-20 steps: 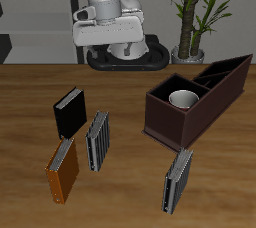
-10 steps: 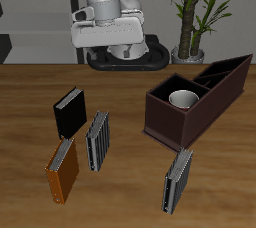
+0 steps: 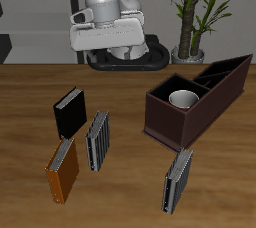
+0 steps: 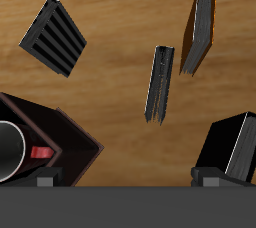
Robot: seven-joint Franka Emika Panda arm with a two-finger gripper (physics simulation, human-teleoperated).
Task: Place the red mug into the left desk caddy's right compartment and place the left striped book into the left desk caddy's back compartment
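The red mug (image 3: 182, 99) stands upright inside the large square compartment of the left desk caddy (image 3: 165, 115); mostly its white inside shows. In the wrist view the mug (image 4: 12, 152) sits in the caddy (image 4: 60, 137) with its red handle showing. The left striped book (image 3: 178, 180) stands on the table in front of the caddy, near the front edge; it also shows in the wrist view (image 4: 55, 37). My gripper (image 3: 108, 48) hangs high over the back of the table, far from both. It is open and empty, with its fingertips (image 4: 210, 176) wide apart.
The other striped book (image 3: 97, 140) stands beside an orange book (image 3: 63, 169), with a black book (image 3: 68, 112) just behind them. A potted plant (image 3: 190, 32) stands at the back, behind the caddy's narrow slots (image 3: 225, 72).
The arm has drifted slightly sideways, toward the black book's side. Nothing on the table has moved.
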